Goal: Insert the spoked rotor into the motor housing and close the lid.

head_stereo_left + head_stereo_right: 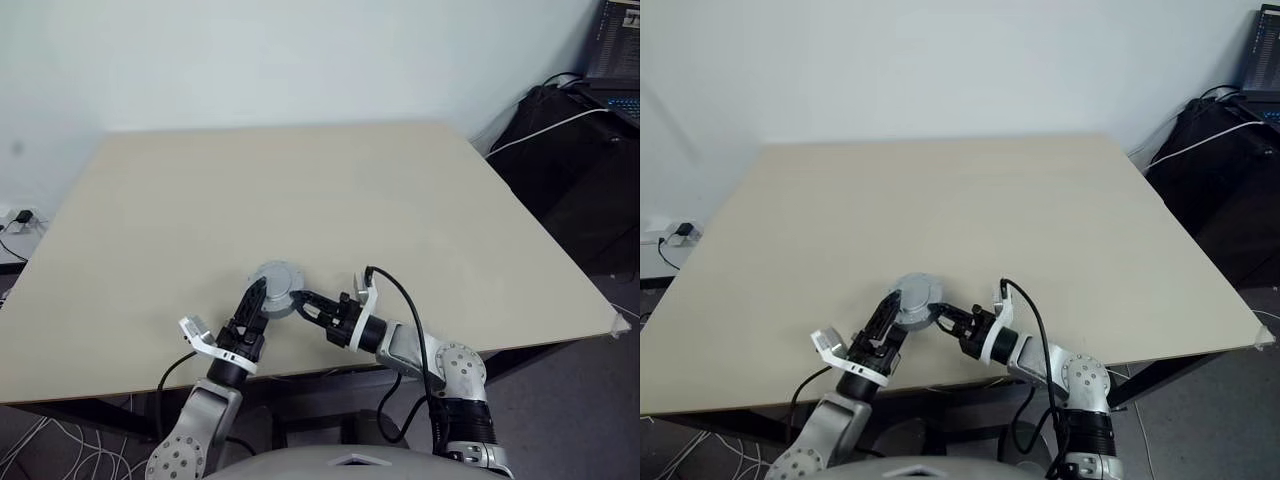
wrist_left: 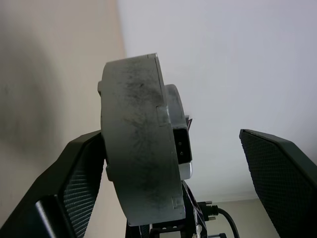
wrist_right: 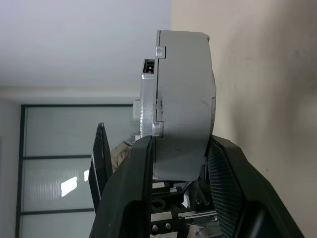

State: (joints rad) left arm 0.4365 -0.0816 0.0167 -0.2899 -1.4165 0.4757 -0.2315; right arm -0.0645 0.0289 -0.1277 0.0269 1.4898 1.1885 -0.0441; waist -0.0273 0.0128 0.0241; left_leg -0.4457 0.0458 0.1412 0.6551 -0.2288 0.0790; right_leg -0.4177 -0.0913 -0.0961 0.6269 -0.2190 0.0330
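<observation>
Our beige table (image 1: 400,200) stands before a pale wall — right gripper (image 3: 173,163) clamps the closed motor housing (image 1: 276,288); left gripper (image 2: 173,173) fingers gape apart.

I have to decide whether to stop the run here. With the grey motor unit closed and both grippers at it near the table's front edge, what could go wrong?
1. The right gripper alone clamps the closed motor housing; the left gripper stands open, one finger against it. A slip could drop the unit.
2. It sits close to the table front edge, so a nudge might send it off.
3. The lid seam shows a step; it may not be fully seated.
</observation>
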